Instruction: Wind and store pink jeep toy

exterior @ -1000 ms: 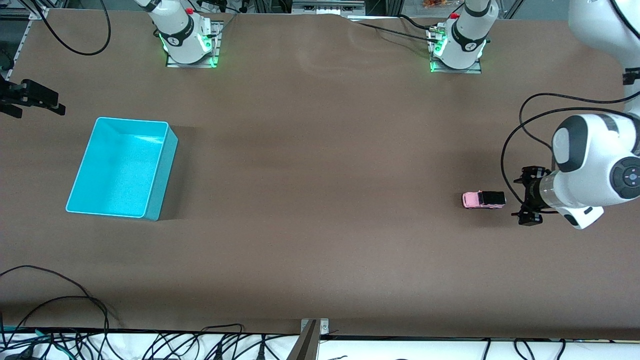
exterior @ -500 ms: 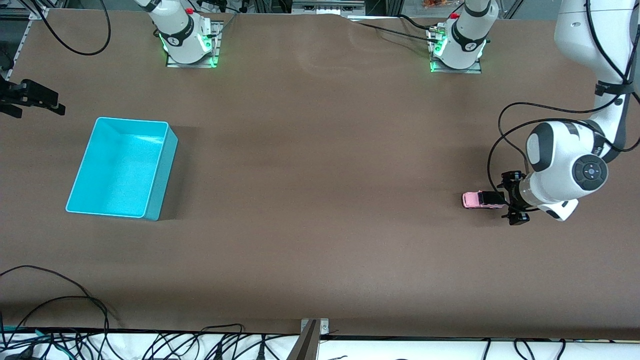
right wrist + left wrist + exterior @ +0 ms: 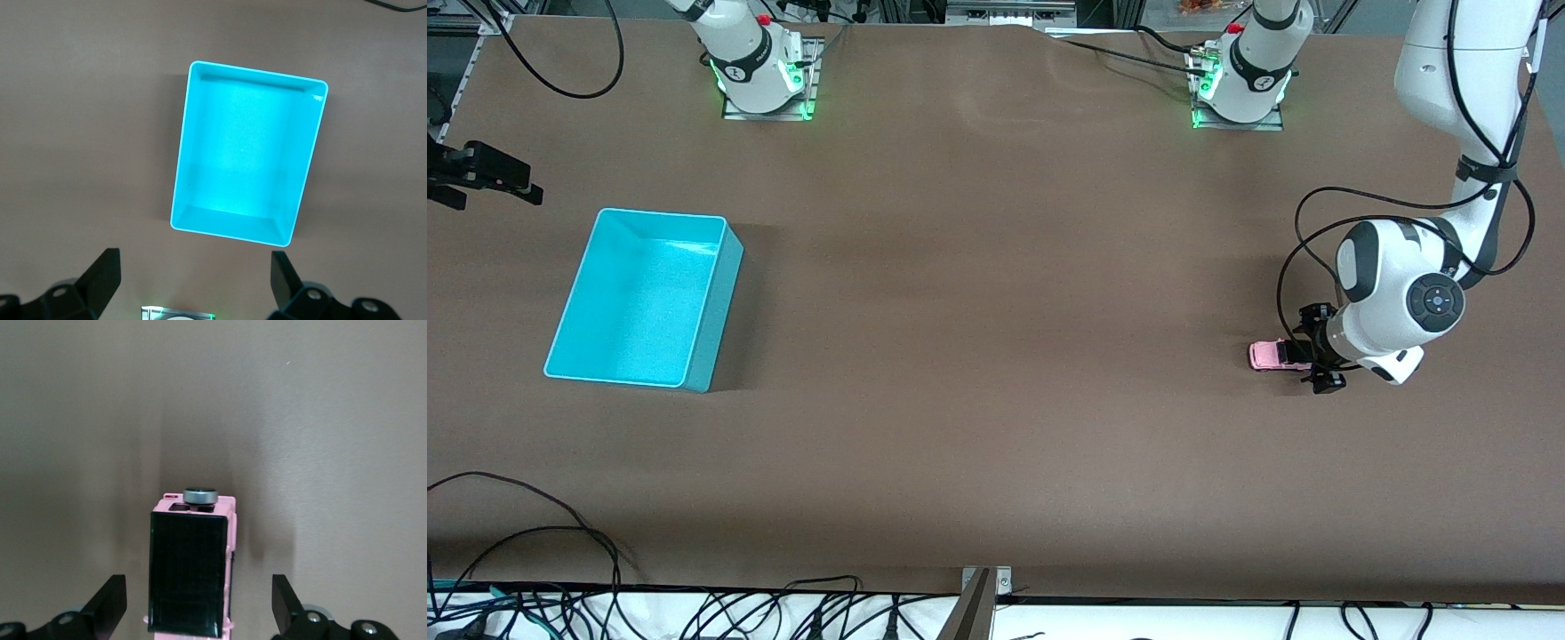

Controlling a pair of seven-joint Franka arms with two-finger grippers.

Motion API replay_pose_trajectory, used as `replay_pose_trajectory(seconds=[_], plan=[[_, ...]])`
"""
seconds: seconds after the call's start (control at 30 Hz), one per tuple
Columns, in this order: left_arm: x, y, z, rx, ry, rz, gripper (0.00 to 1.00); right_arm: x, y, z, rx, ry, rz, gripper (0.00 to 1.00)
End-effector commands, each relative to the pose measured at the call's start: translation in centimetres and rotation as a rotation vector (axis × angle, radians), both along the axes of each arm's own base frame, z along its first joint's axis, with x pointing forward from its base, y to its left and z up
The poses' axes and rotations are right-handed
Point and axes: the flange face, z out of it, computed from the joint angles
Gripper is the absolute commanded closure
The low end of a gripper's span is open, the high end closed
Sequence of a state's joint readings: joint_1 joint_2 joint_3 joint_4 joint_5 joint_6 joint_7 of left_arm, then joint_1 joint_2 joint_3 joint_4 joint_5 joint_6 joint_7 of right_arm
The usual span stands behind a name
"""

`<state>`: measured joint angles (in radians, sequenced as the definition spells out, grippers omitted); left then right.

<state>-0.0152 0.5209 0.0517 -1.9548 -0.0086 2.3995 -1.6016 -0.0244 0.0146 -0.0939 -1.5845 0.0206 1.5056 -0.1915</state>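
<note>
Left gripper [image 3: 1316,348] low at the table [image 3: 996,356], fingers spread, straddling the black rear of the pink jeep toy [image 3: 1270,355] without touching it. Jeep sits on the table toward the left arm's end. Right gripper [image 3: 193,293] waits spread above the cyan bin [image 3: 714,307].

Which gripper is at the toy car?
The left gripper, fingers open and straddling the small pink jeep toy's black rear. The right gripper waits, open, above the cyan plastic bin.

Robotics lab; bolted arm bases [image 3: 763,67] (trailing cables [image 3: 525,533])
</note>
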Motion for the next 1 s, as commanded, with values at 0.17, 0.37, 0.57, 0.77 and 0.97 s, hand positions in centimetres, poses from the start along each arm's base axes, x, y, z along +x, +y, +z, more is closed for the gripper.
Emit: replay_pose_trajectory(seconds=[0.17, 0.37, 0.57, 0.77, 0.97], plan=[[-0.7, 0.0, -0.5, -0.005, -0.023, -0.011, 0.76, -0.3, -0.1, 0.8, 0.001, -0.002, -0.007, 0.0], [-0.5, -0.4, -0.1, -0.006, -0.027, -0.02, 1.0, -0.3, 0.0, 0.8, 0.001, -0.002, -0.005, 0.0], [-0.3, -3.6, 0.8, -0.006, -0.036, -0.056, 1.0, -0.2, -0.1, 0.7, 0.002, 0.0, -0.007, 0.0], [-0.5, -6.5, 0.7, 0.049, -0.039, -0.053, 1.0, -0.3, -0.2, 0.8, 0.001, -0.002, -0.009, 0.0], [-0.7, -9.4, 0.7, 0.052, -0.042, -0.075, 1.0, -0.2, -0.2, 0.7, 0.001, 0.0, -0.009, 0.0]])
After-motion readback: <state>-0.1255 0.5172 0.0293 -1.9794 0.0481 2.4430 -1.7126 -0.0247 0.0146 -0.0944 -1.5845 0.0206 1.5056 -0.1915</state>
